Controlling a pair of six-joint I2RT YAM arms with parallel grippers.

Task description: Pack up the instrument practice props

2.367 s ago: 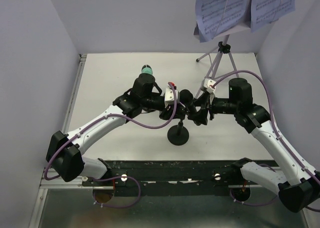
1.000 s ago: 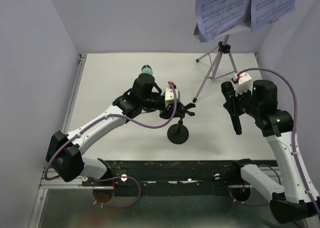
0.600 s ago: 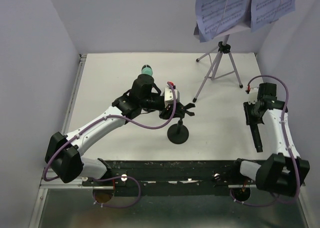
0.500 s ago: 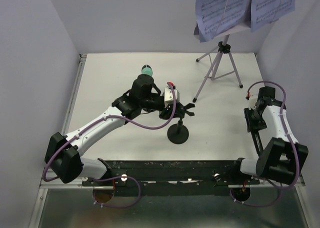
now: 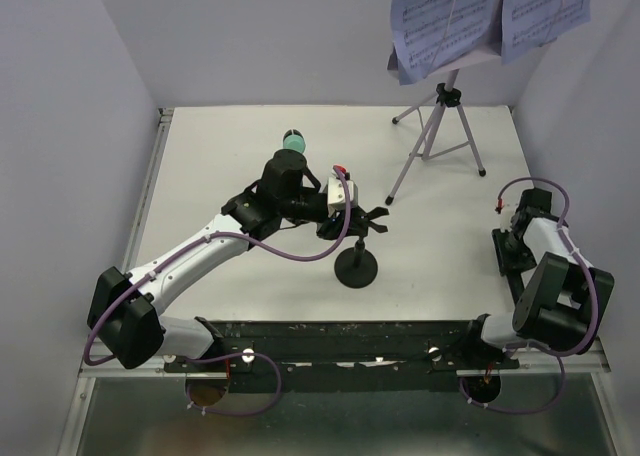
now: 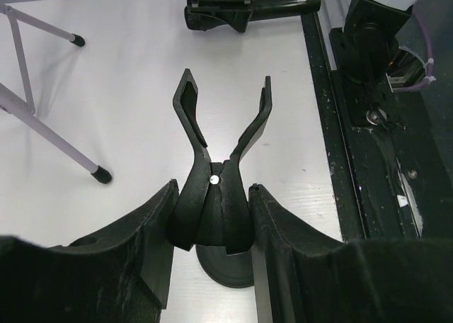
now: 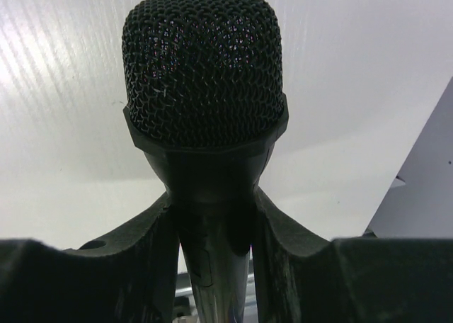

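The left gripper [image 6: 214,195] is clenched on the neck of a black mic holder [image 6: 223,142], one finger pressing the lower part of the clip from each side. Only the left wrist view shows this grip closely. The clip's two prongs spread upward in a Y, and part of the holder's round base shows just beneath the fingers. From overhead the same holder is a small dark stem standing upright on its base near the front middle of the table [image 5: 230,156], with the left arm reaching in from the left. Just beyond that arm's wrist the head of the mint-green microphone [image 5: 292,139] shows, its lower part hidden by the arm.

The right gripper [image 7: 212,217] grasps the black microphone [image 7: 205,75] by its body just below the mesh head, which fills the right wrist view. Overhead, the right arm is folded back at the table's right edge, well apart from the holder, and the microphone is only a dark shape beside it.

The lilac music rack [image 5: 440,126] stands at the far right, with sheet-music pages [image 5: 445,16] on top. The left wrist view catches only its legs.
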